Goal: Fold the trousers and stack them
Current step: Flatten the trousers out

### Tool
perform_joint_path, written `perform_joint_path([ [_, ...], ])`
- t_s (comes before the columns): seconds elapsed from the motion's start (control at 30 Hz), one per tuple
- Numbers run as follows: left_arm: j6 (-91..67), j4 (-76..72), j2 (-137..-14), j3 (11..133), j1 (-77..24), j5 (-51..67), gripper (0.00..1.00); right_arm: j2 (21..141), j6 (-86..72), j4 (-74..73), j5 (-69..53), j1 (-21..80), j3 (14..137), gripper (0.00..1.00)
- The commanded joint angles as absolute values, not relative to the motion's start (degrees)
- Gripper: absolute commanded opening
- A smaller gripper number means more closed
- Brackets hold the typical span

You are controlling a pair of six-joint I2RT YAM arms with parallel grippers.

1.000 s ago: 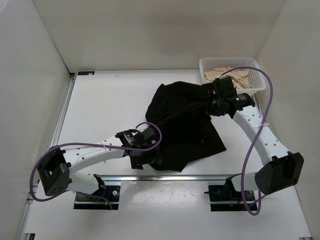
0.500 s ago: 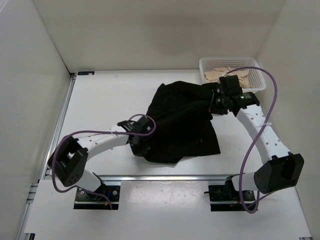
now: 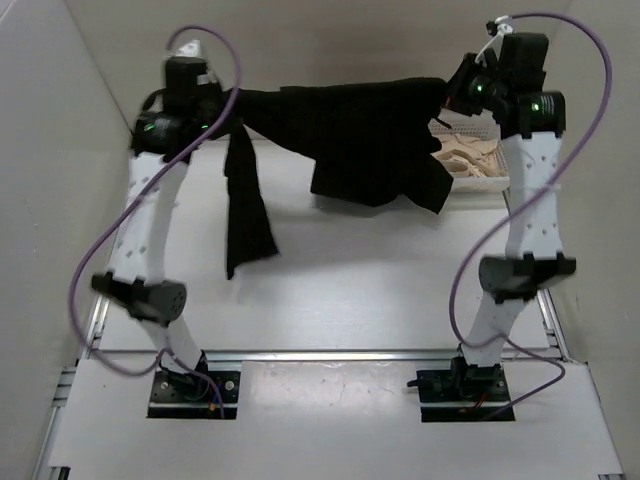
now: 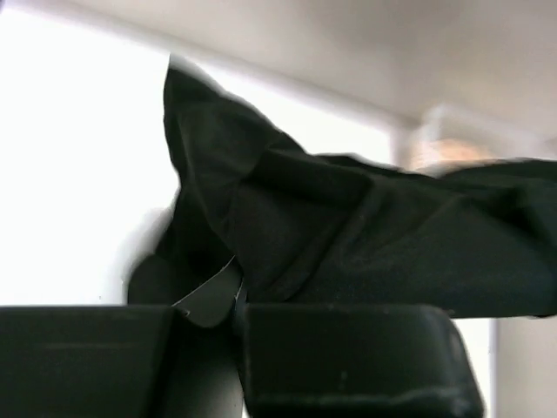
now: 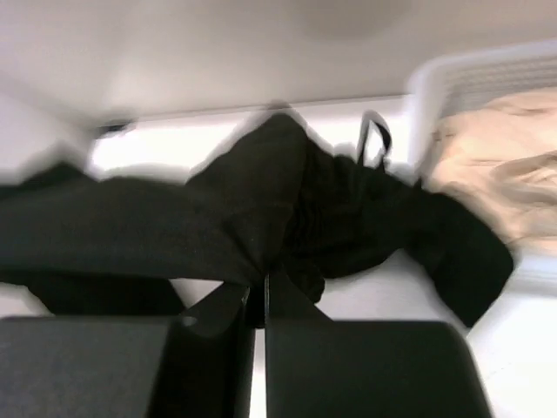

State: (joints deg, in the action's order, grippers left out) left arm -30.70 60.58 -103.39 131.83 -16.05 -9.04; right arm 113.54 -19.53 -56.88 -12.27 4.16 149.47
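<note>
White and flat, the table (image 3: 350, 290) is the biggest thing I see from the top camera. It is smooth, with a metal rail (image 3: 330, 353) along its near edge.

Next biggest are the trousers (image 3: 350, 130). They are black, soft, dull and full of wrinkles. They hang in the air above the table, high up near the back wall, pulled out in a long band between my two arms. Their long way runs from side to side across the table, almost level. One long, thin part drops straight down close to the left end, and I cannot tell if its tip touches the table. A fatter, bunched part sags nearer the right end, in front of the basket.

My left arm (image 3: 150, 220) and right arm (image 3: 530, 200) are white, hard and smooth with black joints. Both stand tall. A thin purple cable (image 3: 610, 75) loops round each one.

The basket (image 3: 495, 178) is white plastic with lots of little holes. It sits at the far right corner of the table and holds beige cloth (image 3: 465, 160), soft and crumpled.

The left gripper (image 3: 225, 112) is pinched tight on the left end of the trousers. In the left wrist view its blocky black fingers (image 4: 348, 357) meet with black cloth squeezed between them. The right gripper (image 3: 450, 95) is pinched tight on the right end. In the right wrist view its fingers (image 5: 365, 366) press together on a fold of the same cloth.
</note>
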Motion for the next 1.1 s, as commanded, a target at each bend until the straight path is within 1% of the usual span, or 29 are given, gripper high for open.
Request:
perform_joint_path([
  [0.0, -27.8, 61.5, -86.7, 131.2, -9.5, -9.1, 0.10, 94.6, -20.7, -48.6, -14.6, 1.7, 134.6, 0.00],
  [0.03, -27.8, 60.7, -85.3, 129.3, -9.5, -8.1, 0.10, 91.6, -20.7, -45.6, -14.1, 1.7, 129.3, 0.00],
  [0.07, -27.3, 60.7, -84.0, 127.1, -9.5, -7.1, 0.10, 86.8, -20.7, -45.5, -13.3, 1.7, 120.8, 0.00],
  [0.13, -27.2, 60.2, -80.0, 118.9, -9.5, -3.7, 0.10, 82.2, -20.7, -45.5, -10.7, 1.7, 112.5, 0.00],
  [0.17, -27.2, 60.8, -78.2, 115.3, -9.5, -2.6, 0.12, 77.0, -20.7, -45.5, -8.6, 2.2, 107.9, 0.00],
  [0.2, -27.2, 60.8, -74.1, 107.0, -9.5, 0.2, 0.21, 74.2, -21.4, -45.5, -6.6, 2.2, 98.3, 0.00],
  [0.23, -27.2, 60.8, -71.7, 102.4, -10.3, 1.7, 0.31, 71.2, -21.4, -45.5, -4.0, 2.2, 93.3, 0.00],
  [0.27, -27.2, 60.0, -69.2, 97.4, -10.8, 3.1, 0.50, 65.1, -22.9, -45.5, -1.1, 2.2, 88.4, 0.00],
  [0.3, -27.2, 59.4, -66.8, 87.5, -11.3, 6.4, 0.70, 62.2, -23.7, -46.2, 5.1, 2.2, 79.5, 0.07],
  [0.33, -27.2, 58.6, -62.7, 82.7, -12.3, 8.2, 1.00, 59.4, -25.1, -47.1, 8.7, 2.2, 75.8, 0.13],
  [0.37, -27.2, 58.6, -61.3, 75.0, -12.3, 9.5, 1.00, 55.1, -28.2, -49.2, 11.3, 1.6, 70.3, 0.24],
  [0.43, -27.9, 59.3, -59.9, 70.9, -12.3, 8.0, 1.00, 51.3, -29.0, -49.2, 12.2, 1.6, 67.0, 0.41],
  [0.47, -27.9, 60.3, -59.9, 70.8, -12.3, 6.8, 1.00, 50.8, -29.0, -49.2, 12.2, 1.6, 66.1, 0.56],
  [0.53, -27.9, 61.0, -61.6, 73.0, -11.8, 3.3, 0.98, 51.7, -29.0, -50.7, 11.7, 1.6, 66.1, 0.90],
  [0.57, -27.9, 61.6, -61.6, 74.4, -11.8, 2.2, 0.89, 52.4, -29.0, -51.5, 11.7, 1.6, 67.0, 0.92],
  [0.6, -27.9, 61.6, -62.5, 75.7, -11.8, 1.0, 0.65, 53.0, -29.0, -53.2, 11.7, 1.6, 67.7, 0.92],
  [0.63, -27.9, 62.2, -63.0, 77.8, -11.1, -1.5, 0.49, 53.5, -29.0, -53.9, 11.2, 1.6, 68.2, 0.91],
  [0.67, -27.9, 62.2, -63.9, 78.3, -11.1, -2.7, 0.35, 53.5, -29.0, -54.4, 11.2, 1.6, 68.2, 0.84],
  [0.7, -27.9, 62.2, -64.4, 78.3, -9.9, -3.5, 0.16, 53.5, -29.5, -55.1, 10.5, 1.6, 68.2, 0.76],
  [0.73, -28.6, 62.2, -65.6, 77.1, -7.6, -3.5, 0.11, 52.9, -29.5, -55.1, 9.1, 1.6, 67.2, 0.60],
  [0.8, -29.3, 62.2, -67.3, 75.2, -4.5, -1.9, 0.11, 51.6, -31.0, -55.7, 7.0, 1.6, 65.2, 0.44],
  [0.83, -30.2, 61.0, -68.2, 73.8, -1.9, -1.1, 0.13, 50.3, -32.3, -55.7, 5.5, 1.6, 62.3, 0.35],
  [0.9, -30.9, 59.4, -71.1, 70.1, 1.1, 0.4, 0.28, 48.4, -33.8, -55.7, 0.0, 1.6, 58.4, 0.28],
  [0.93, -30.9, 57.0, -73.7, 68.0, 4.4, 3.8, 0.55, 47.9, -35.6, -55.7, -1.4, 1.6, 54.2, 0.27],
  [0.97, -30.9, 55.8, -75.2, 67.4, 5.9, 5.5, 0.67, 47.3, -36.5, -55.7, -2.6, 1.6, 52.0, 0.27],
  [1.03, -31.6, 53.0, -78.2, 66.9, 7.8, 8.1, 0.87, 45.6, -39.1, -55.7, -3.6, 1.6, 47.8, 0.27],
  [1.07, -32.1, 52.0, -80.0, 66.9, 9.0, 8.1, 0.90, 45.1, -39.7, -55.7, -3.6, 1.6, 44.9, 0.29],
])
